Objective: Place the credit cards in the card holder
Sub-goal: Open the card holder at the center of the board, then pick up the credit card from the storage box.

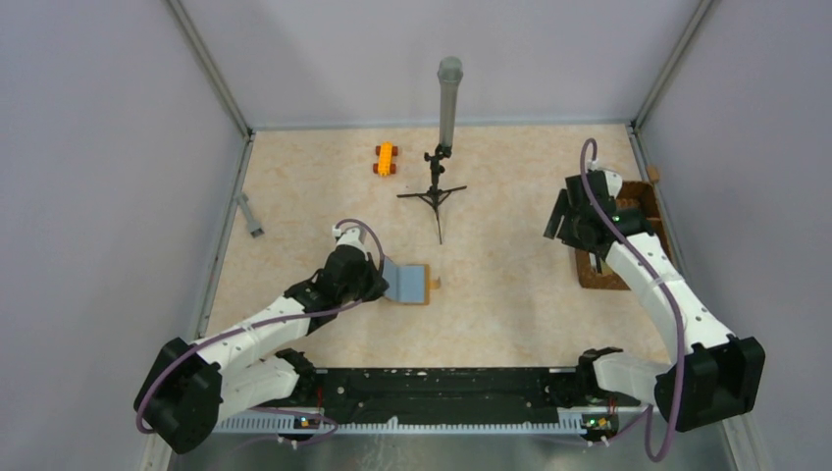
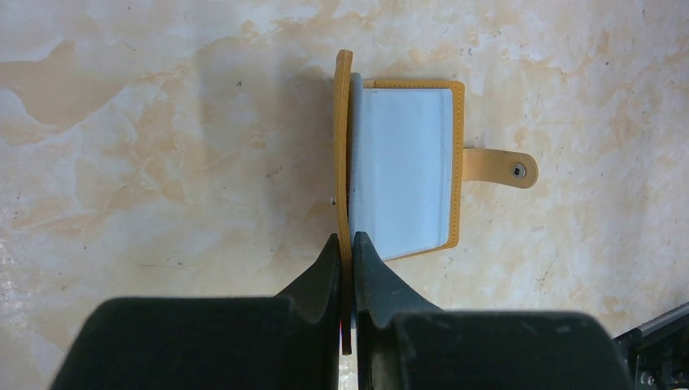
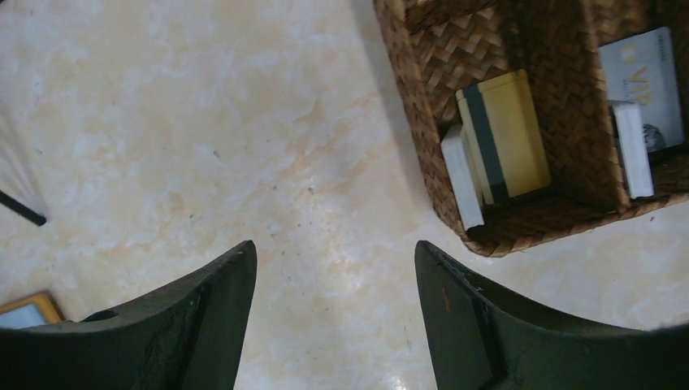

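From high behind the arm bases [image 1: 285,378], my top camera looks down on the whole table [image 1: 510,294]. My left wrist camera faces down at a slant, close over the card holder [image 2: 491,166], which the top view shares. My right wrist camera hangs near a corner of the basket [image 3: 414,106].

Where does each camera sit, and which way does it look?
Top external: above and behind the robot, looking down on the table; left arm and right arm show.
Left wrist: on the left arm, looking down; the left claw pinches the open card holder.
Right wrist: on the right arm, looking down at the wicker basket; the right claw stands open.
Shared: top external and left wrist show the card holder.
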Robot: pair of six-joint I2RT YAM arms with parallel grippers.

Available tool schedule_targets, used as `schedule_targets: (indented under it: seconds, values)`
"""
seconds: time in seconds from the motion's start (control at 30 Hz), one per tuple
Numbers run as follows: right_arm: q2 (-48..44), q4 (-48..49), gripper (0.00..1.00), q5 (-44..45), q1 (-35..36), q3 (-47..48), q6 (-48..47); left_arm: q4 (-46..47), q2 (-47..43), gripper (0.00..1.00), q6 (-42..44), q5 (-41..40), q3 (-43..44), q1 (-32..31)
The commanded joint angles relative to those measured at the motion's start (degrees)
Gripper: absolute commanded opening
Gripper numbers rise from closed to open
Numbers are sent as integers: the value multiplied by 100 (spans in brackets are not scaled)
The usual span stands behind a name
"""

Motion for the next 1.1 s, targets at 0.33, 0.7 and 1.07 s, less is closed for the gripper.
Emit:
schedule_targets:
  seconds: [0.33, 0.7, 1.07]
  values:
    - [-46, 188, 77, -34, -1495, -291, -480, 441, -73, 6, 20, 201, -118, 59]
    - [282, 898, 77, -933, -1937, -641, -938, 528, -30, 5, -18, 253, -135, 73]
    - [666, 1229, 75, -1338, -2001, -693, -1173, 537, -34, 5, -44, 272, -136, 86]
